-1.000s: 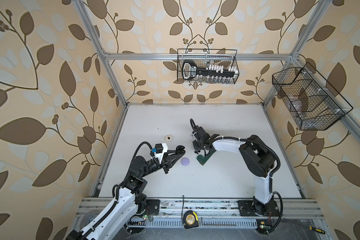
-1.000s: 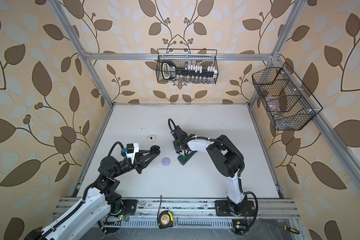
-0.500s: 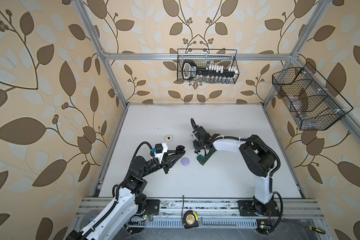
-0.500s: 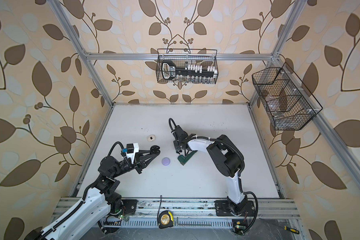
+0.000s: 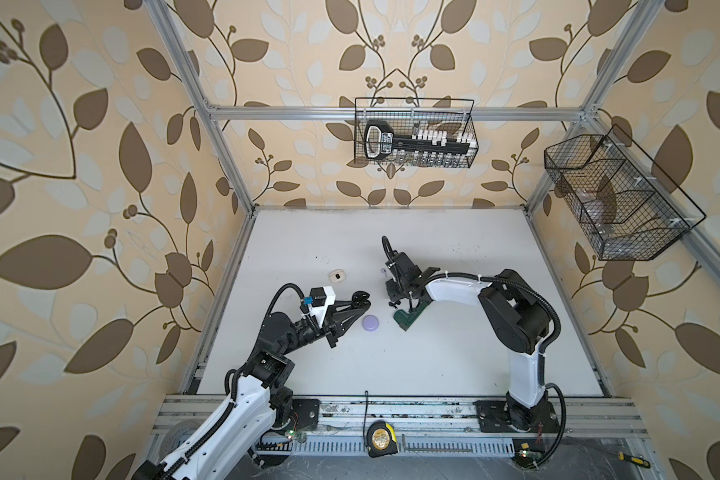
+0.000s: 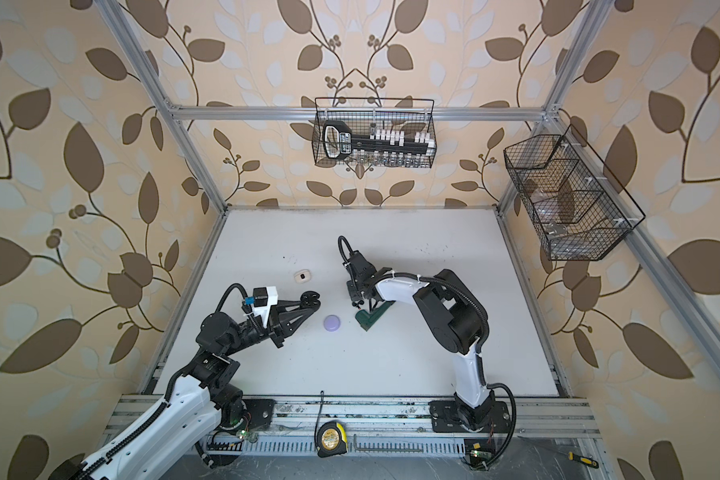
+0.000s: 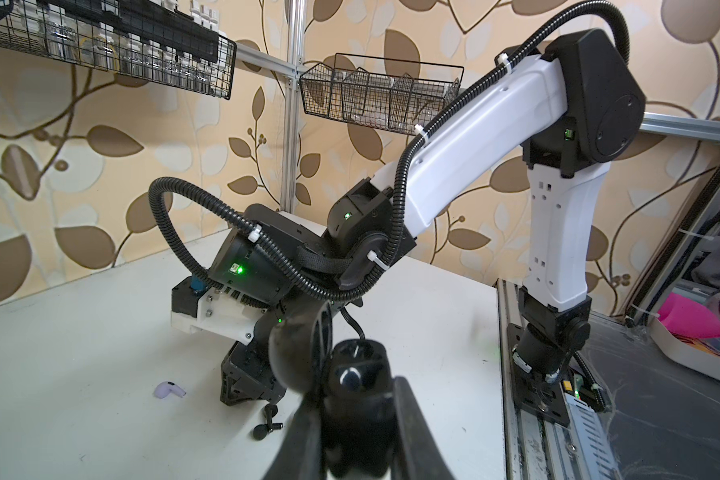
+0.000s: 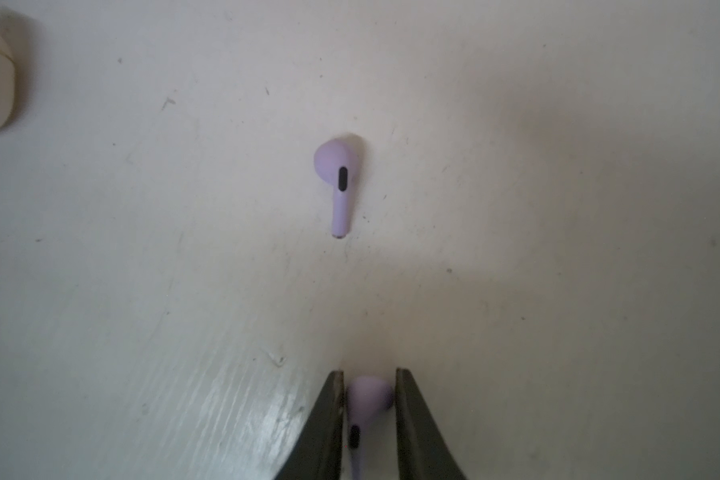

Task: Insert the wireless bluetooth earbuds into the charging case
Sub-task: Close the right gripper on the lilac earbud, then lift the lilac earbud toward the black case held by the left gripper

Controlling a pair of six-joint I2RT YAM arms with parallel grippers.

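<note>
One lilac earbud (image 8: 339, 187) lies flat on the tabletop (image 8: 558, 208) at the middle of the right wrist frame. A second lilac earbud (image 8: 368, 403) is between the fingers of the right claw (image 8: 368, 371), not yet gripped, at the bottom edge. In a top view the left claw (image 5: 360, 297), clenched, sits just upper left of the lilac case (image 5: 370, 322).

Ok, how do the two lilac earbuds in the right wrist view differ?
The free lilac earbud lies alone on the table, fully in view. The other lilac earbud sits ungripped between the fingers of the right pincer, its stem cut off by the picture's edge. Both share colour, shape, a dark slot, and stems pointing the same way.
</note>
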